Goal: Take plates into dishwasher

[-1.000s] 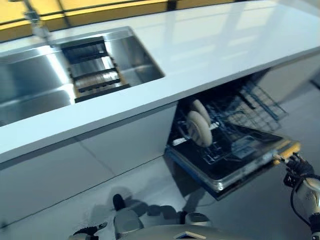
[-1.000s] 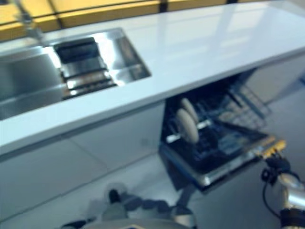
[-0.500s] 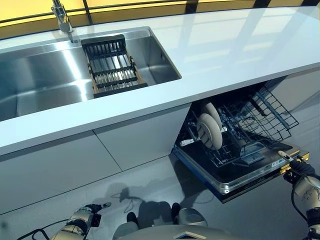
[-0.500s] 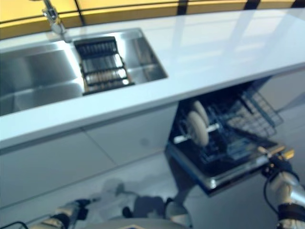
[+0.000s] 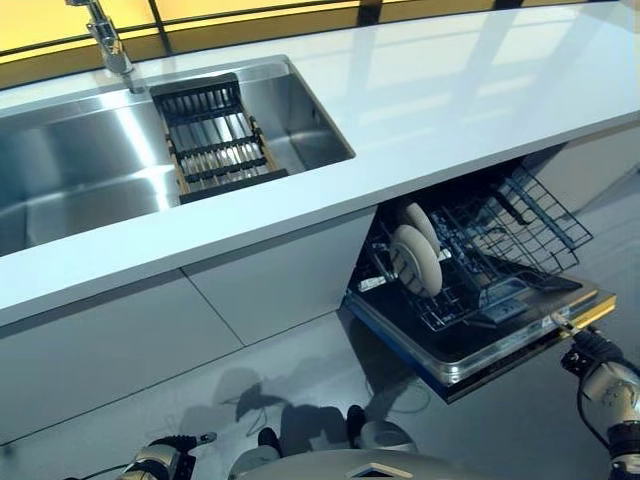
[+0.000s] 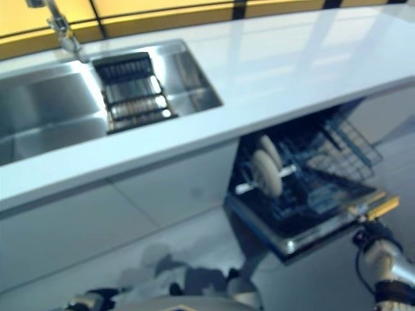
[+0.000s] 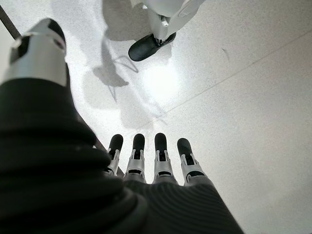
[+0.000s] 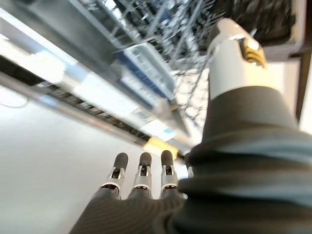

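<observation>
Two pale round plates (image 5: 413, 258) stand upright, one behind the other, in the dishwasher's lower wire rack (image 5: 500, 235). The rack is pulled out over the open dishwasher door (image 5: 470, 345) below the counter. My right hand (image 5: 590, 350) is at the door's front right corner, just below its edge. In its wrist view the fingers (image 8: 141, 175) are straight and hold nothing, with the door's edge and inner side past them. My left hand (image 5: 160, 462) hangs low near the floor. Its fingers (image 7: 161, 158) are straight and empty.
A white countertop (image 5: 450, 90) runs across above the dishwasher. A steel sink (image 5: 70, 180) is set in it at the left, with a dark drying rack (image 5: 212, 140) inside and a faucet (image 5: 100, 35) behind. Grey cabinet fronts (image 5: 200, 330) and light floor lie below.
The whole view has shifted with the camera. My right hand has dropped slightly below the door's corner. My left hand has barely moved.
</observation>
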You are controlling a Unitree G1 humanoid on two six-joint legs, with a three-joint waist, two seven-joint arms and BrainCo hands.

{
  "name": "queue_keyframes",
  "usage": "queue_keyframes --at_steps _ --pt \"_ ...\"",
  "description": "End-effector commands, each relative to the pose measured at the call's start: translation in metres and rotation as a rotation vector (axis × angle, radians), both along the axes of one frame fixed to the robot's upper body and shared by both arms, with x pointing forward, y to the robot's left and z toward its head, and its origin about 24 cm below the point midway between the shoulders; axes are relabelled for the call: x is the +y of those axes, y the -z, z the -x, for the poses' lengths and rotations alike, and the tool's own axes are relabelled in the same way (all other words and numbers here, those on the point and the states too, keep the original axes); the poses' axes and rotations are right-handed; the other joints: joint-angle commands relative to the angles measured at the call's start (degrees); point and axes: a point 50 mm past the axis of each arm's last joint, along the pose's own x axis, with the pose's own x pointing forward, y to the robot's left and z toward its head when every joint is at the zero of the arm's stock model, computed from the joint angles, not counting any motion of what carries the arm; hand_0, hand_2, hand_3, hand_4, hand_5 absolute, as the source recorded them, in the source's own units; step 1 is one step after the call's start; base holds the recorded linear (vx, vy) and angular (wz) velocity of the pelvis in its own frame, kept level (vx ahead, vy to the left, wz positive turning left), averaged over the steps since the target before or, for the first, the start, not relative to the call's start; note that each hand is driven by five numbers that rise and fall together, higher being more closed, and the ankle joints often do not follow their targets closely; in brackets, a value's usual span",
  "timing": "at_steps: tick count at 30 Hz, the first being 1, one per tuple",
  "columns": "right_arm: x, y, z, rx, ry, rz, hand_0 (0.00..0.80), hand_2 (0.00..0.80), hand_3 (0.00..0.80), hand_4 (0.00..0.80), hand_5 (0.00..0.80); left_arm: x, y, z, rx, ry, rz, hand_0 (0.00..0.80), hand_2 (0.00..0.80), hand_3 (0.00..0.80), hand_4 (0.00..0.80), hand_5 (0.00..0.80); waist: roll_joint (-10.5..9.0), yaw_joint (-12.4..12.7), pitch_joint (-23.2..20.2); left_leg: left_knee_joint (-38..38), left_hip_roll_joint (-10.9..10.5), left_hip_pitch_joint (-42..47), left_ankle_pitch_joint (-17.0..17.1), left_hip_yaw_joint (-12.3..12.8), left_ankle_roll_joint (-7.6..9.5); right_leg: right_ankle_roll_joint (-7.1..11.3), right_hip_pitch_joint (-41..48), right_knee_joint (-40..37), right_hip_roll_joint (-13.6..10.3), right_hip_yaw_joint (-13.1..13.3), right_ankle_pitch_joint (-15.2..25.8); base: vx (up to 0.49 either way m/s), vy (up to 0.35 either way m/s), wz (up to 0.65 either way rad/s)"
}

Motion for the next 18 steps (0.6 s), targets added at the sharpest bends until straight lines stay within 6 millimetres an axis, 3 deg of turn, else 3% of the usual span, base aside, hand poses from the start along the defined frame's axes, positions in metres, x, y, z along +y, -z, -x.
queue_keyframes --at_steps 1,7,11,14,18 --pt "-0.006 0.006 0.007 -0.055 0.064 -0.027 0.0 0.0 0.0 0.0 0.0 0.025 -0.01 0.004 0.018 -0.058 -0.078 0.0 0.0 0.0 0.0 0.0 -1.33 0.7 -0.5 10.7 1.2 -3.5 -6.6 -1.8 2.56 4.87 -2.0 4.8 -4.2 1.2 2.2 -0.116 -0.316 -0.07" --pt "-0.006 0.029 0.037 0.01 0.116 -0.117 0.0 0.0 0.0 0.0 0.0 0.021 -0.009 -0.005 -0.04 -0.035 -0.077 0.0 0.0 0.0 0.0 0.0 -1.57 1.0 -0.3 10.2 4.0 -4.1 -4.6 -0.9 0.46 3.94 0.7 3.4 -2.5 -0.4 -0.9 -0.093 -0.149 -0.02" --pt "-0.004 0.043 0.056 0.06 0.123 -0.148 0.0 0.0 0.0 0.0 0.0 0.016 -0.007 -0.009 -0.052 -0.017 -0.068 0.0 0.0 0.0 0.0 0.0 -0.06 1.0 -0.6 6.9 4.5 -3.6 -1.9 -1.2 -0.99 3.28 2.1 2.8 -2.2 -2.2 -2.3 -0.043 -0.051 0.08" --pt "-0.002 0.048 0.061 0.062 0.119 -0.158 0.0 0.0 0.0 0.0 0.0 0.016 -0.008 -0.012 -0.062 -0.01 -0.068 0.0 0.0 0.0 0.0 0.0 0.86 1.1 -0.3 5.9 4.9 -3.8 -0.8 -1.6 -1.53 2.82 2.3 3.1 -1.9 -2.8 -3.0 -0.064 -0.069 0.06" --pt "0.005 0.052 0.053 0.013 0.081 -0.176 0.0 0.0 0.0 0.0 0.0 0.015 -0.01 -0.02 -0.097 -0.01 -0.064 0.0 0.0 0.0 0.0 0.0 2.34 1.3 1.0 5.4 5.5 -5.5 0.7 -2.3 -2.2 1.95 1.5 4.1 -1.6 -3.5 -4.1 -0.11 -0.044 0.01"
